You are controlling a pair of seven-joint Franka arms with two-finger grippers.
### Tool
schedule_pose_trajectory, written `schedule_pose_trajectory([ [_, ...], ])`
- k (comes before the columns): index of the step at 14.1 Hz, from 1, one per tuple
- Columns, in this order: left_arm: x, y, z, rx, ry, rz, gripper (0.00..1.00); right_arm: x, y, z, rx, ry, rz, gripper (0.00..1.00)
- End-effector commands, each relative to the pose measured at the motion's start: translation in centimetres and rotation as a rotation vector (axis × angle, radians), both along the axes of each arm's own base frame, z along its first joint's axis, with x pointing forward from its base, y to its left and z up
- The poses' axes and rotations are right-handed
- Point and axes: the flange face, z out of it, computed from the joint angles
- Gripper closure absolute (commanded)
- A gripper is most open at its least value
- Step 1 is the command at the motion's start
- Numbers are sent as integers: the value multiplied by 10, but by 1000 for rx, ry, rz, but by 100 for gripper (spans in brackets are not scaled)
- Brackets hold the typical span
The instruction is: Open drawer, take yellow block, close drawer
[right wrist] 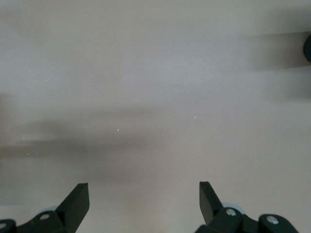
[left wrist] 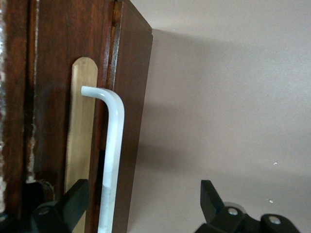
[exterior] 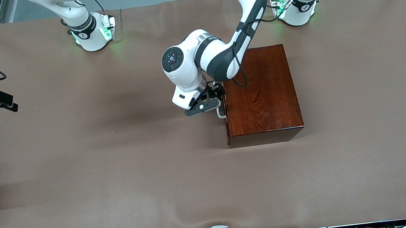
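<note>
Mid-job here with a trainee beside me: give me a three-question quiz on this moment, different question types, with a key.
1. True or false: the drawer is pulled out far enough to show its inside.
2. Multiple choice: the left hand has its fingers A) open around the white handle, B) shut on a yellow block, C) resting on top of the wooden box.
3. Fill in: the right hand is open over the bare ____.

Key: 1 false, the drawer front sits flush with the box. 2 A, one finger on each side of the bar. 3 table; that arm waits.
</note>
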Motion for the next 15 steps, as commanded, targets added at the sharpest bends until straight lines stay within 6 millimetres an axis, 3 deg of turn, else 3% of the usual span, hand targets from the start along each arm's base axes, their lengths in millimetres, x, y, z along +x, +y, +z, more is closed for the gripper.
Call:
schedule_pose_trajectory([
  [1,3,-1,-7,30,-14,-19,0,-6,1,6,-1,-4,2,0],
  [4,3,-2,-14,28,-16,-22,0,-6,1,6,-1,-4,2,0],
  [15,8,-10,-13,-25,-58,-27,0,-5,1,6,-1,-10,0,0],
])
